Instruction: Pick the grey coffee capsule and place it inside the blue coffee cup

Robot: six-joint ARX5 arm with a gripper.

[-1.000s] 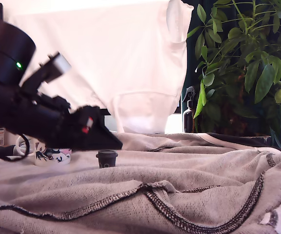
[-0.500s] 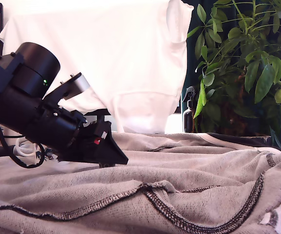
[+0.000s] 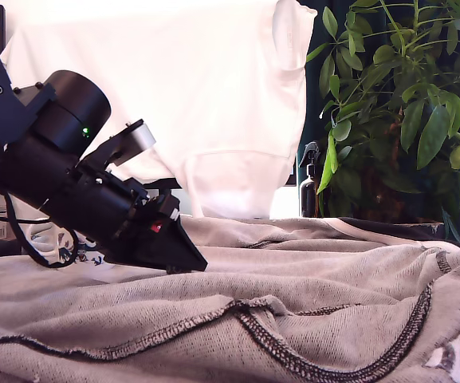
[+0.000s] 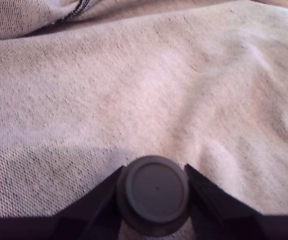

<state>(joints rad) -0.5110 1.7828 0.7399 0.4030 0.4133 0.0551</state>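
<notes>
Grey knit cloth (image 3: 309, 311) spread over the surface, rumpled in soft folds, speckled weave, raw dark-stitched seam curving across the front. White fabric sheet (image 3: 198, 96) hung behind, smooth and slightly translucent. Leafy green plant (image 3: 405, 104) at the exterior view's right, broad glossy leaves; dark spray bottle (image 3: 310, 183) beside it, label unreadable.

Black arm angled down from the exterior view's left, matte cylindrical motor housing with a small green light, silver bracket, loose black cable, a red mark near the wedge-shaped gripper (image 3: 183, 263), tip resting low on the cloth.

Capsule (image 4: 156, 192) seen from above in the wrist view: dark grey, round, flat smooth disc top with a tiny centre dot and a thicker rounded rim. Sits on the cloth between the two black tapered fingers (image 4: 101, 200), jaws closed in against both sides of it, pinching the rim. Hidden behind the gripper in the exterior view.

Cup mostly hidden behind the arm. No legible writing anywhere.
</notes>
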